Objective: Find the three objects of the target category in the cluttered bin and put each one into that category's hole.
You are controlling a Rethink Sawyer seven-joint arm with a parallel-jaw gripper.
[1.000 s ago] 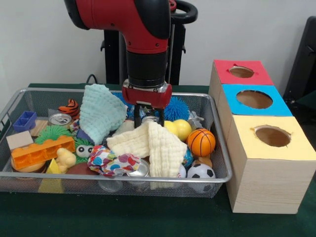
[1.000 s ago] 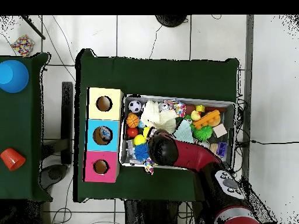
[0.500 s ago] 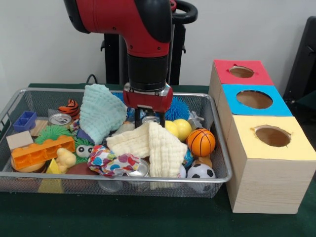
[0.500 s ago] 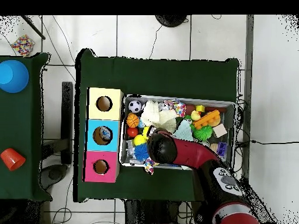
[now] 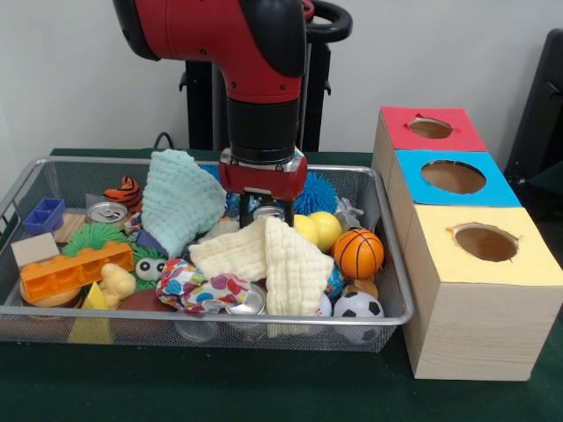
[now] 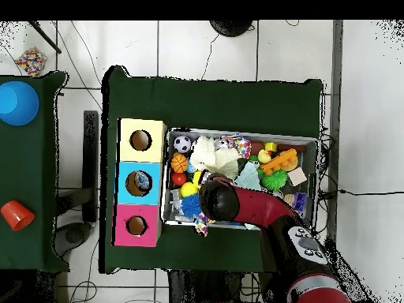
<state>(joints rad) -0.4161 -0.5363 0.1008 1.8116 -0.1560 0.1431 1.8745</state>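
The silver wire-mesh bin (image 5: 211, 318) holds a clutter of toys, cloths and cans; in the overhead view it (image 6: 237, 132) lies right of the boxes. My gripper (image 5: 266, 213) hangs straight down in the bin's back middle, open, with a finger on each side of an upright silver can (image 5: 268, 211). A mint cloth (image 5: 180, 202) lies left of it and a cream cloth (image 5: 264, 259) just in front. Three boxes with round holes stand beside the bin: red (image 5: 431, 128), blue (image 5: 453, 176), yellow (image 5: 486, 242). In the overhead view the arm's wrist (image 6: 218, 201) hides the gripper.
Around the gripper lie a blue spiky ball (image 5: 315, 193), a yellow ball (image 5: 324, 230), a basketball (image 5: 358, 253), a soccer ball (image 5: 358, 306), a patterned cloth (image 5: 198, 290), an orange brick (image 5: 75, 271) and another can (image 5: 107, 212).
The gripper has sunk a little lower over the silver can. The things in the bin have not moved.
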